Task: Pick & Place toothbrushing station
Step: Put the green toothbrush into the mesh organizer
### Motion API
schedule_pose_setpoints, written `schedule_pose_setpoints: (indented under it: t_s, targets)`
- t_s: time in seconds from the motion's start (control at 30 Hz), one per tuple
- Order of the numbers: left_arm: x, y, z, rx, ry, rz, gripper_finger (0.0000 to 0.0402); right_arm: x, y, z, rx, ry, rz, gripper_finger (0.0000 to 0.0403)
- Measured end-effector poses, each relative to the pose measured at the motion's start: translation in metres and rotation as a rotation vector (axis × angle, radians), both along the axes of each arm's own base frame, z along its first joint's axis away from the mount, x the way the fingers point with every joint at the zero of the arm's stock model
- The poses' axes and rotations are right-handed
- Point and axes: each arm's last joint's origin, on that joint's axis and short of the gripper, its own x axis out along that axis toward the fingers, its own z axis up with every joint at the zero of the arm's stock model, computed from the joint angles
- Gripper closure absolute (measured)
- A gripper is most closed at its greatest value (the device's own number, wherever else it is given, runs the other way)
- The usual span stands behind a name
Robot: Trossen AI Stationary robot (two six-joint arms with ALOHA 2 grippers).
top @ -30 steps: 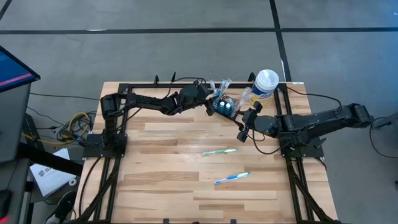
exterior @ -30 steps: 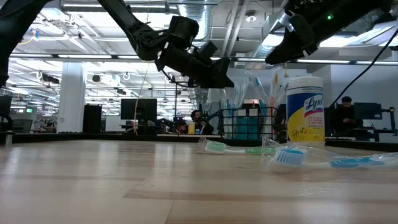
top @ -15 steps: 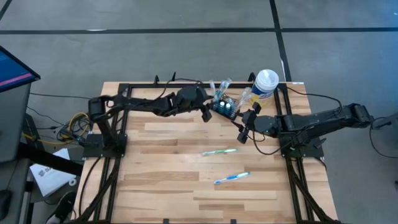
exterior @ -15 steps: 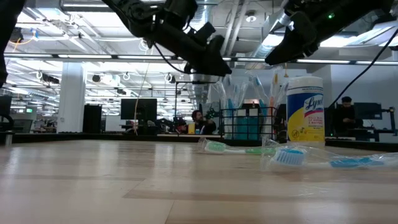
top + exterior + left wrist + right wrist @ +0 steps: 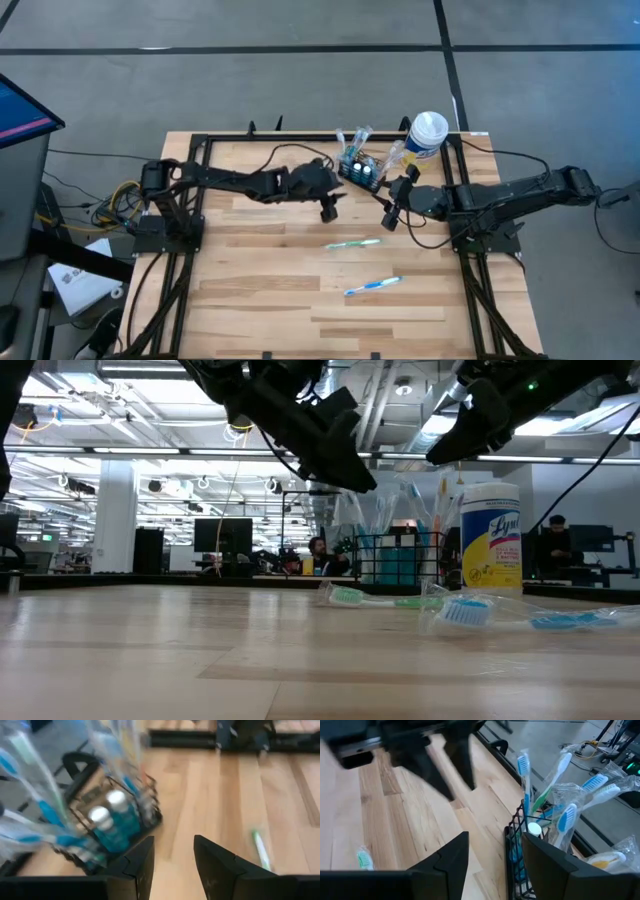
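The toothbrushing station (image 5: 360, 172), a small black wire caddy, stands by its base on the table near the far edge. It holds several wrapped toothbrushes and blue white-capped bottles (image 5: 112, 812). My left gripper (image 5: 330, 212) hangs open above the table, just near-left of the caddy, with bare wood between its fingers (image 5: 173, 850). My right gripper (image 5: 388, 218) hovers open near-right of the caddy (image 5: 520, 837), also holding nothing (image 5: 495, 855).
A white-lidded wipes canister (image 5: 428, 135) stands right of the caddy at the far edge. A green toothbrush (image 5: 352, 243) and a wrapped blue one (image 5: 372, 287) lie on the wood nearer the front. The black frame rail (image 5: 300, 133) runs along the far edge.
My left gripper has drawn back from the caddy's left side toward the table's near edge, its arm swinging with it. The caddy has stayed where it was. My right arm has kept still.
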Motion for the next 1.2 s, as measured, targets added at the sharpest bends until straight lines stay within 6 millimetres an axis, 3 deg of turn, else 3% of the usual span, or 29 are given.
schedule_pose_setpoints:
  t_s: [0.27,0.67,0.97,1.2]
  targets:
    - [-0.009,-0.045,-0.024,-0.059,0.088,-0.085,0.0271,0.0,0.001,0.0,0.015,0.002,0.025,0.023]
    - [-0.032,-0.091,-0.062,-0.148,0.095,-0.186,0.0271,0.0,0.001,0.0,0.015,0.001,0.025,0.0232]
    - [-0.047,-0.098,-0.08,-0.146,0.106,-0.172,0.027,0.0,0.001,0.0,0.021,-0.003,0.021,0.0235]
    - [-0.049,-0.1,-0.099,-0.139,0.152,-0.171,0.0233,0.0,0.001,0.0,0.021,-0.003,0.021,0.0236]
